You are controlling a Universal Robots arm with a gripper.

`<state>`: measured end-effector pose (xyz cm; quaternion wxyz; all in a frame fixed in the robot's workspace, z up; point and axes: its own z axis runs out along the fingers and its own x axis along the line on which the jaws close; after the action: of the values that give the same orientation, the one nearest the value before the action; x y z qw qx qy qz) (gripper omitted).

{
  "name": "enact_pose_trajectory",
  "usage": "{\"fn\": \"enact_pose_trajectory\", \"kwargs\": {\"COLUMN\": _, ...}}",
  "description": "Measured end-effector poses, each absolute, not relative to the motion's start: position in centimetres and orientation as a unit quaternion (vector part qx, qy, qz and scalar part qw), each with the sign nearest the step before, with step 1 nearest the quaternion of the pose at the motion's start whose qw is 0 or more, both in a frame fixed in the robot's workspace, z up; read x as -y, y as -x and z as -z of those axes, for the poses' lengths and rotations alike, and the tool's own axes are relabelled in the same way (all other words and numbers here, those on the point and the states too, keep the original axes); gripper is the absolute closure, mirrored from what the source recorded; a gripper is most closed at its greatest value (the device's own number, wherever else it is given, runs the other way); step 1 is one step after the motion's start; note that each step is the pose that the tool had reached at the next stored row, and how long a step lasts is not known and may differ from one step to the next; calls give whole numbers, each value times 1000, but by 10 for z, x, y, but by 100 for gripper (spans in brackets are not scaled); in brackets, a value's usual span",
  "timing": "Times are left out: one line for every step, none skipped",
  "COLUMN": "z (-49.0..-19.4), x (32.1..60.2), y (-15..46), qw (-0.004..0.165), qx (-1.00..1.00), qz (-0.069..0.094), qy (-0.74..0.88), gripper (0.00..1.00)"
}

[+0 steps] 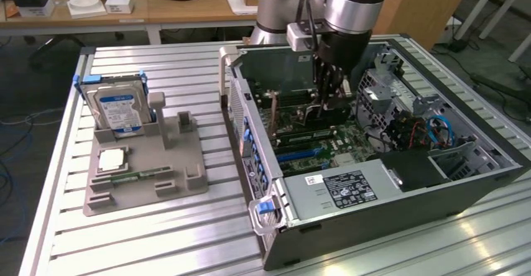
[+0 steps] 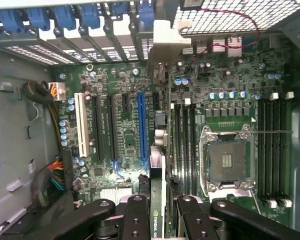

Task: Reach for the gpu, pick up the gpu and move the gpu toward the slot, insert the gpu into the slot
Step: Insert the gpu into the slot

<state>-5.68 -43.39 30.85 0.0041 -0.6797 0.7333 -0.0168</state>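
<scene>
**GPU held edge-on above the motherboard, not yet seated**

GPU [image 2: 159,150] was clamped between the gripper [image 2: 159,215] fingers, inside the open computer case [image 1: 349,214]. It hung edge-on just beside the blue slot [image 2: 141,127], silver bracket [image 2: 162,47] toward the rear grille. Picking up looked done; insertion looked unfinished. A green logo showed on the card's edge, lettering unreadable. On the grey stand outside, the hard drive [image 1: 116,108] wore a blue label.

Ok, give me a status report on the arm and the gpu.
Gripper shut on gpu, inside the open computer case. Card edge-on above the motherboard, beside the blue slot. Not seated yet.
</scene>
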Motion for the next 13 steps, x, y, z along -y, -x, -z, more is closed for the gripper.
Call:
{"fn": "enact_pose_trajectory", "kwargs": {"z": -308, "x": 435, "y": 57, "qw": 4, "qx": -733, "qz": 17, "qy": 680, "gripper": 74}}
{"fn": "enact_pose_trajectory", "kwargs": {"z": -307, "x": 436, "y": 57, "qw": 4, "qx": -733, "qz": 17, "qy": 680, "gripper": 74}}
{"fn": "enact_pose_trajectory", "kwargs": {"z": -307, "x": 437, "y": 57, "qw": 4, "qx": -733, "qz": 17, "qy": 680, "gripper": 74}}
{"fn": "enact_pose_trajectory", "kwargs": {"z": -306, "x": 439, "y": 57, "qw": 4, "qx": -733, "qz": 17, "qy": 680, "gripper": 74}}
{"fn": "enact_pose_trajectory", "kwargs": {"z": -306, "x": 441, "y": 57, "qw": 3, "qx": -733, "qz": 18, "qy": 680, "gripper": 74}}
{"fn": "enact_pose_trajectory", "kwargs": {"z": -305, "x": 442, "y": 58, "qw": 3, "qx": -733, "qz": 18, "qy": 680, "gripper": 74}}
{"fn": "enact_pose_trajectory", "kwargs": {"z": -305, "x": 444, "y": 58, "qw": 3, "qx": -733, "qz": 18, "qy": 680, "gripper": 74}}
{"fn": "enact_pose_trajectory", "kwargs": {"z": -305, "x": 447, "y": 58, "qw": 3, "qx": -733, "qz": 18, "qy": 680, "gripper": 74}}
{"fn": "enact_pose_trajectory", "kwargs": {"z": -304, "x": 448, "y": 59, "qw": 3, "qx": -733, "qz": 18, "qy": 680, "gripper": 74}}
{"fn": "enact_pose_trajectory", "kwargs": {"z": -304, "x": 450, "y": 59, "qw": 2, "qx": -733, "qz": 19, "qy": 680, "gripper": 74}}
{"fn": "enact_pose_trajectory", "kwargs": {"z": -303, "x": 451, "y": 59, "qw": 2, "qx": -733, "qz": 19, "qy": 680, "gripper": 74}}
{"fn": "enact_pose_trajectory", "kwargs": {"z": -302, "x": 451, "y": 60, "qw": 2, "qx": -733, "qz": 19, "qy": 680, "gripper": 74}}
{"fn": "enact_pose_trajectory", "kwargs": {"z": -301, "x": 451, "y": 62, "qw": 2, "qx": -733, "qz": 19, "qy": 680, "gripper": 74}}
